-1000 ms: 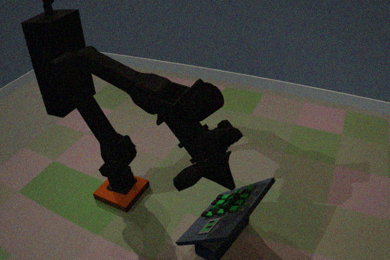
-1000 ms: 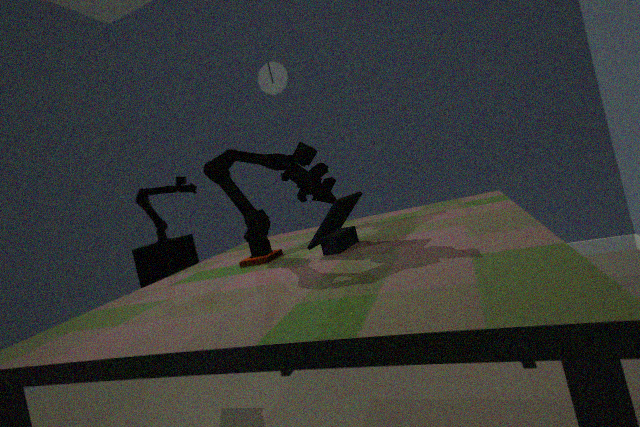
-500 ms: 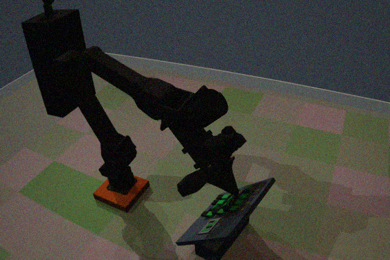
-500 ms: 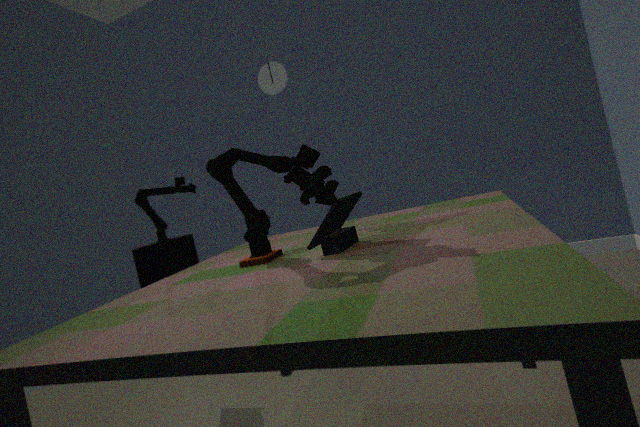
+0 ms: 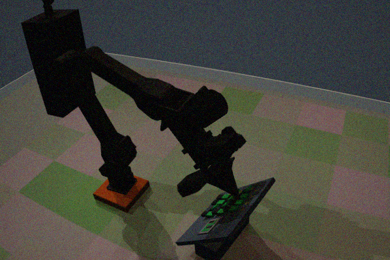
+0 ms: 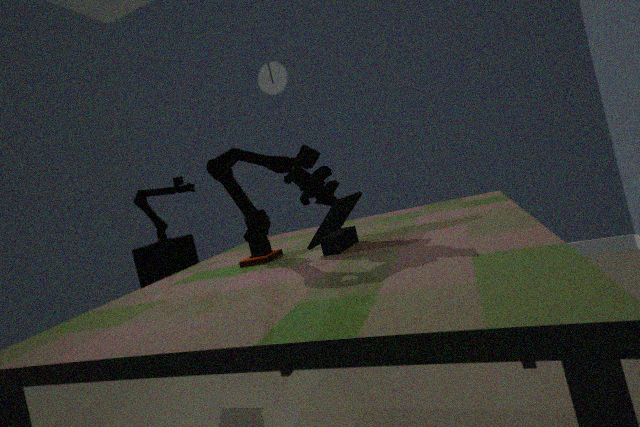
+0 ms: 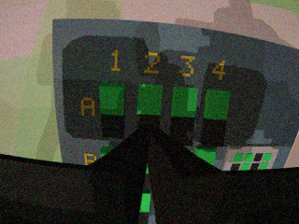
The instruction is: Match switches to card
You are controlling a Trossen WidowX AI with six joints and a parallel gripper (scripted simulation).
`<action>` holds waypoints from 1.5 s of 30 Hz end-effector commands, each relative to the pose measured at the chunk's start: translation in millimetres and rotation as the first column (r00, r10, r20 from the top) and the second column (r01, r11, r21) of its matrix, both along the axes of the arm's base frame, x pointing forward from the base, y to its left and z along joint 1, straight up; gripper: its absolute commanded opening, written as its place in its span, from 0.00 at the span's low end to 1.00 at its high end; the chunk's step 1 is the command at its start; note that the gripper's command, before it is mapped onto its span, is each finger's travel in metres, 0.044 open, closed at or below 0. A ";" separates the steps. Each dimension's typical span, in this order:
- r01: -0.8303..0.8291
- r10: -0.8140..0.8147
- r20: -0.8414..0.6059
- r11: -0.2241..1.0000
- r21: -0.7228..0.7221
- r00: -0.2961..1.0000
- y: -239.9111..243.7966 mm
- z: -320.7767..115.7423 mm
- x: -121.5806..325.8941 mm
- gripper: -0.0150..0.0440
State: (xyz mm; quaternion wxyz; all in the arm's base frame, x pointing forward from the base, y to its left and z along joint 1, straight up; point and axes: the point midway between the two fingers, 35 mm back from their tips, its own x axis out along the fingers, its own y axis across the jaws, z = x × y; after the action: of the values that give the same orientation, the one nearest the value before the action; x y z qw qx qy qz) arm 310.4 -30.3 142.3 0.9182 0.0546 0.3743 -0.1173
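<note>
The tilted dark panel (image 5: 192, 234) (image 6: 338, 215) (image 7: 279, 89) carries switches with green and dark halves. My gripper (image 5: 236, 193) (image 6: 336, 203) (image 7: 148, 133) is shut and empty, its tips over the dark nearer half of switch A2 (image 7: 149, 99). Contact is hard to tell. Beside it are switches A1 (image 7: 112, 98), A3 (image 7: 184, 101) and A4 (image 7: 217, 104). The fingers hide much of row B and the rows nearer the arm. The card (image 5: 209, 226) (image 7: 250, 159) shows green, green, dark, green in its far row; its lower part is cut off in the wrist view.
The panel stands on a dark block (image 6: 339, 241). The arm's orange base plate (image 5: 122, 195) (image 6: 261, 258) is on the patchwork table top. A second arm on a dark box (image 6: 165, 259) stands behind. Yellow labels mark the columns and rows.
</note>
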 end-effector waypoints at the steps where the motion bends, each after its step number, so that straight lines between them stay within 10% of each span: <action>1: -0.005 0.005 -0.002 1.000 -0.001 1.000 0.2 -0.8 -0.1 0.25; 45: -0.005 0.005 -0.001 1.000 -0.001 1.000 -0.6 -4.2 3.0 0.25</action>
State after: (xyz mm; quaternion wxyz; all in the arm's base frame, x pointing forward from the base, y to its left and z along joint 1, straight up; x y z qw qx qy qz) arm 313.1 -31.0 139.0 0.9180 0.0545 0.3749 -0.1173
